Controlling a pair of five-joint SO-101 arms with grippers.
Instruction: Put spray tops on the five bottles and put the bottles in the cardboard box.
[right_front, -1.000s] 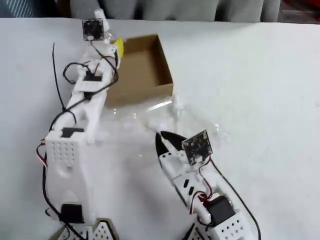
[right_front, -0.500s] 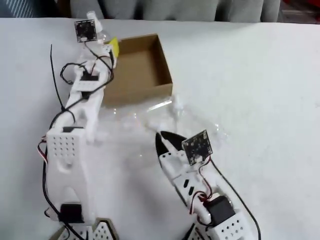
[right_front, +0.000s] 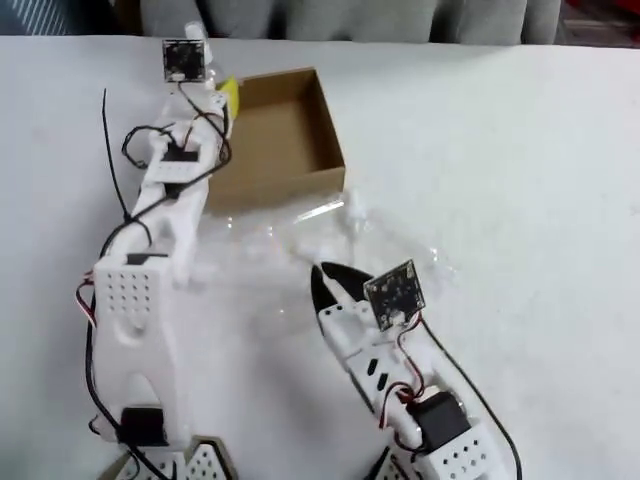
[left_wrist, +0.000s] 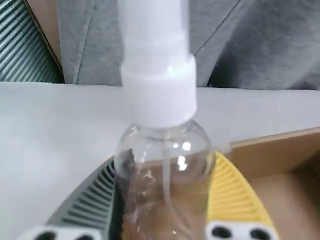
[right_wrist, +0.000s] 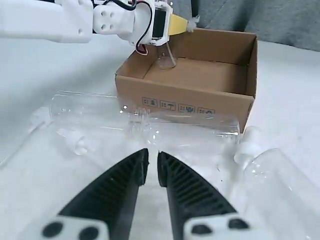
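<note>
While clamped on a capped bottle (left_wrist: 160, 165), hangs at a corner of the cardboard box (right_front: 275, 185).

Left gripper (left_wrist: 167, 172): grey and yellow fingers pressed to the bottle's sides just under the white spray top (left_wrist: 157, 85) (upper end of the top cut off at the edge). From the right wrist, bottle's base seen hanging inside the box opening, at the corner beside the left arm; cannot tell whether touching the box floor. Right gripper (right_wrist: 152, 161): low over the table (right_front: 520, 150) in front of the box, black fingers narrowed to a slit, holding nothing. Beyond it, clear loose bottles (right_wrist: 100, 116) lying along the box's near wall, outlines hard to trace against the white surface; another one (right_wrist: 280, 172) partly cut off.
</note>
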